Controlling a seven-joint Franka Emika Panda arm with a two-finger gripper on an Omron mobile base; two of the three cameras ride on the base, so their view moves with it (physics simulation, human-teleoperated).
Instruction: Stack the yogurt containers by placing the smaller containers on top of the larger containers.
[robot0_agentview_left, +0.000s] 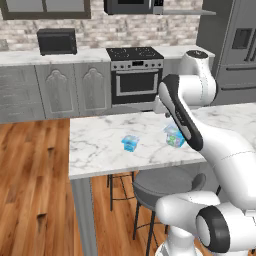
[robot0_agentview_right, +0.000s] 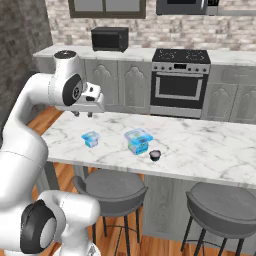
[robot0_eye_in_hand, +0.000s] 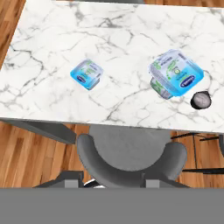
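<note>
Right base view puts the gripper (robot0_agentview_right: 83, 114) at the left of the frame, hanging above the far edge of the marble desk (robot0_agentview_right: 210, 145), well apart from both tubs; its two dark tips are so small from here that I cannot tell how wide they stand. Toward the left-centre of the frame sits the small light-blue tub (robot0_agentview_right: 91, 139), upright on the desk. To its right, apart from it, stands the larger tub (robot0_agentview_right: 138, 140) with the green and white label and blue rim. Just beside that one, lower right, rests a small dark round object (robot0_agentview_right: 155, 155), close to the near edge of the desk; what it is I cannot make out.

From the hand view, looking down, the small tub (robot0_eye_in_hand: 87, 74) lies left of centre and the larger tub (robot0_eye_in_hand: 176, 72) right of centre, with bare marble between them. The dark round object (robot0_eye_in_hand: 201, 100) sits just at the larger tub's lower right. A grey stool (robot0_eye_in_hand: 131, 157) is tucked under the desk's near edge at the bottom of the frame.

In the left base view the robot's own forearm crosses in front of the larger tub (robot0_agentview_left: 173, 136) and hides part of it, while the small tub (robot0_agentview_left: 130, 143) stays in plain sight at mid-frame. Behind the desk are an oven (robot0_agentview_left: 136, 75) and a black microwave (robot0_agentview_left: 57, 41).
</note>
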